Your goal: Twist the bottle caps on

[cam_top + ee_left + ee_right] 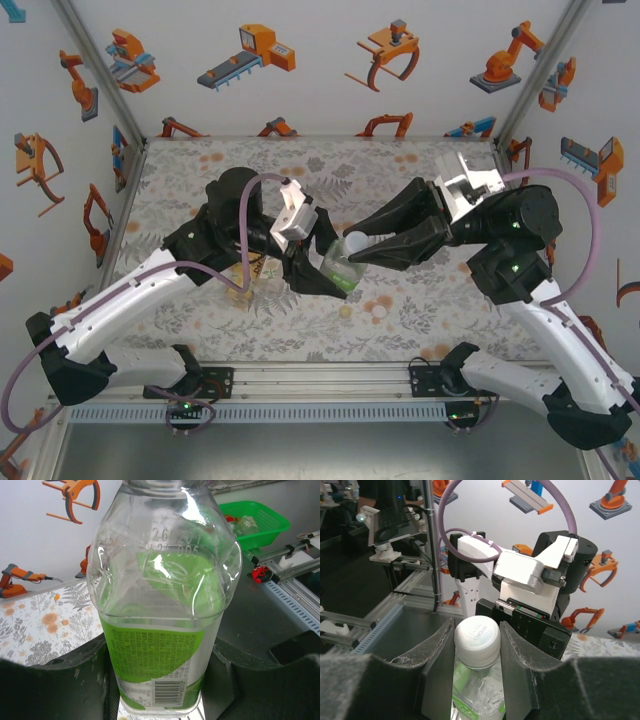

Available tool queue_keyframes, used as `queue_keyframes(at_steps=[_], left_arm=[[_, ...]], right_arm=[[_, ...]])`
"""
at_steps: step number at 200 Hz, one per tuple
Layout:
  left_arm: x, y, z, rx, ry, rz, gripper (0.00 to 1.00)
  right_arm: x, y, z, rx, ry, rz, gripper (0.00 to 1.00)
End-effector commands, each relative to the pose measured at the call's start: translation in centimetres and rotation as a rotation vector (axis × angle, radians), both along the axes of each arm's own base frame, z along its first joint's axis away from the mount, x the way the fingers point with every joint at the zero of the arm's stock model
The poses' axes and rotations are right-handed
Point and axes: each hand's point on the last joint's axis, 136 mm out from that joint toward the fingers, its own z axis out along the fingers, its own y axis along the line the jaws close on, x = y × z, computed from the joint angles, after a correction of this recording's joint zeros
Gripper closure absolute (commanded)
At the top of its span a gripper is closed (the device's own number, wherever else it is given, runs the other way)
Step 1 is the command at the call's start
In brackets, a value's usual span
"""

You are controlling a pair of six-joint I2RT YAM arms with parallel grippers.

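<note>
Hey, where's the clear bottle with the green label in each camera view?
Top external: clear bottle in the middle of the floral table cover.
Left wrist: centre, close up, label toward the camera.
Right wrist: bottom centre, under the white cap.
Shared landmark: floral table cover, at left in left wrist, lower right in right wrist.

You have a clear bottle (160, 580) with a green-and-white label (155, 655), topped by a white cap (477, 637). Your table (400, 170) wears a grey leaf print with orange blossoms. The walls (320, 100) are white with orange robot drawings. The basket (255, 520) is bright green.
</note>
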Motion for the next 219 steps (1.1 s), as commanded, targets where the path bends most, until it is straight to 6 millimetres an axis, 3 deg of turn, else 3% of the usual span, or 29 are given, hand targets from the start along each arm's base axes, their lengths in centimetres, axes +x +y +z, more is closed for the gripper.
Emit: queue_keyframes(at_steps=[1, 70, 98, 107, 146, 183, 219], left_arm=[[1.3, 0.3, 1.4, -0.059, -0.064, 0.097, 1.00], [4.3, -0.1, 1.0, -0.039, -0.101, 0.292, 1.00], [4.4, 0.2, 0.8, -0.050, -0.110, 0.314, 0.51], [4.5, 0.4, 0.8, -0.054, -0.113, 0.325, 0.40], [4.3, 1.1, 0.9, -0.055, -0.113, 0.337, 0.13], [5.6, 2.0, 0.0, -0.023, -0.104, 0.430, 0.09], [10.4, 3.6, -2.4, 0.084, 0.018, 0.696, 0.10]], right_arm=[[1.6, 0.3, -1.1, -0.034, 0.014, -0.109, 1.00], [3.1, 0.2, -1.9, -0.044, 0.036, -0.211, 1.00], [3.5, 0.1, -2.3, -0.055, 0.026, -0.248, 1.00], [3.6, 0.1, -2.5, -0.061, 0.025, -0.255, 1.00], [4.4, 0.1, -3.4, -0.071, 0.029, -0.304, 1.00], [7.6, -0.1, -5.9, -0.127, 0.063, -0.470, 1.00], [13.1, -0.6, -10.2, -0.208, 0.160, -0.708, 1.00]])
